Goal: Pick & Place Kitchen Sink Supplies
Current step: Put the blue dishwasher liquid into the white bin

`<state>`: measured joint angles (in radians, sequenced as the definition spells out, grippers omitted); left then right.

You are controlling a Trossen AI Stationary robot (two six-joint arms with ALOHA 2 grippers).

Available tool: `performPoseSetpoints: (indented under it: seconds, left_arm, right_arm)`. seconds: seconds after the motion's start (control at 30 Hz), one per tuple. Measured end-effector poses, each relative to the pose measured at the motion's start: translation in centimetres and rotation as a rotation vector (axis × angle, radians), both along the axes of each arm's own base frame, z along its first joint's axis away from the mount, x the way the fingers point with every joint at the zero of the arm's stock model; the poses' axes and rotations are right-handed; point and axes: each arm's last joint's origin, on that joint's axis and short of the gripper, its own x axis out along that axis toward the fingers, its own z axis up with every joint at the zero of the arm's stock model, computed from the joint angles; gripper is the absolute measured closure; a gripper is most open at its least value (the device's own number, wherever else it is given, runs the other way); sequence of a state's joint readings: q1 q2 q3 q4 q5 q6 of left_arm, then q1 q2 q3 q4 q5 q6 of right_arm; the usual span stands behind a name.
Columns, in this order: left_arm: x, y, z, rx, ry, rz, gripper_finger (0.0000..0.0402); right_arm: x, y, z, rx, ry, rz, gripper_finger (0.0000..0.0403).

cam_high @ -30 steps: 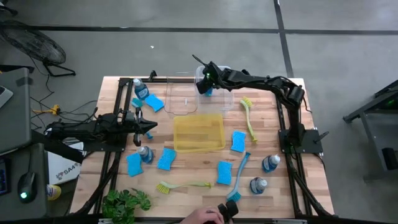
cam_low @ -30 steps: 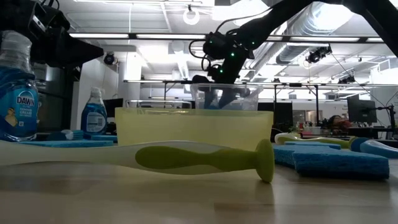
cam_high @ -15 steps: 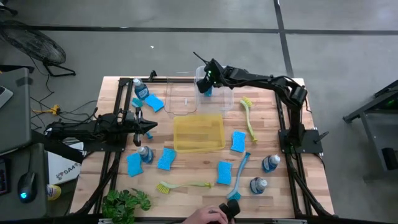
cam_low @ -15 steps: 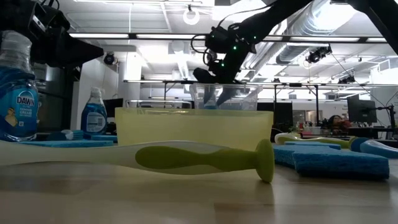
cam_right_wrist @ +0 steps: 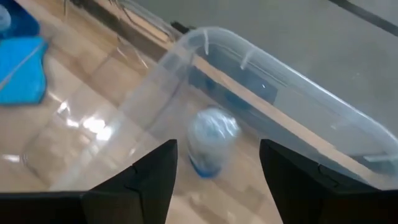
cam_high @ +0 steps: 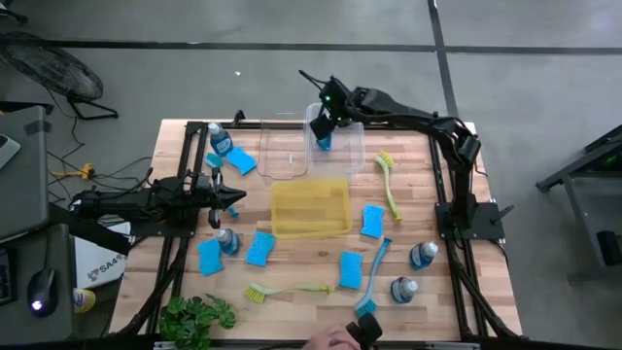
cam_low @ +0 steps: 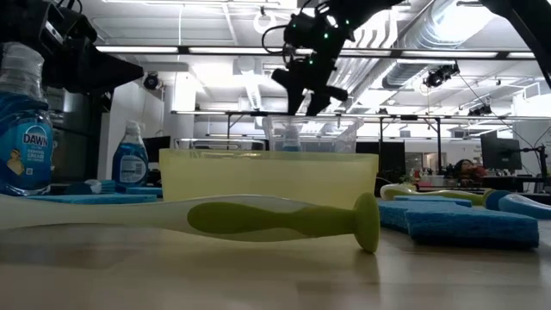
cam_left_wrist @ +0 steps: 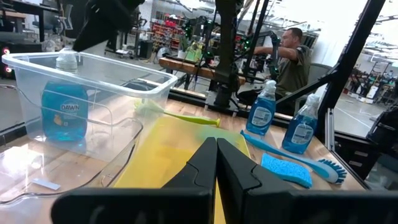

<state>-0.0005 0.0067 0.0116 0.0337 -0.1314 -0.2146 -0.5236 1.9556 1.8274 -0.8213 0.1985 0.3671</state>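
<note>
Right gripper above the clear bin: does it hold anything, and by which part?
Nothing is held. The right gripper hangs open above the clear bin; the soap bottle stands inside, free of its fingers.

The right arm reaches toward 12 o'clock of the table, and the right gripper [cam_high: 323,123] hangs high there with its fingers wide apart, holding nothing. The left gripper [cam_high: 236,197] waits at 9 o'clock, fingers closed together.

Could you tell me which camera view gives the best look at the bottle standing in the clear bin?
The left wrist view: the bottle stands upright in the clear bin, label readable. The right wrist view shows its cap from above, the high view a blue speck, the low view mostly its cap.
</note>
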Motion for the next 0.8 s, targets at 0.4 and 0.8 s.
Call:
performPoseSetpoints:
  seconds: [0.4, 0.8]
  left_arm:
    - [0.0, 0.0, 0.0, 0.0, 0.001, 0.001, 0.04]
    - [0.0, 0.0, 0.0, 0.0, 0.0, 0.0, 0.04]
  right_arm:
    - [-2.9, 3.1, 3.9, 0.085, 0.149, 0.045, 0.018]
    - [-9.8, 10.4, 4.1, 0.176, 0.164, 0.018, 0.018]
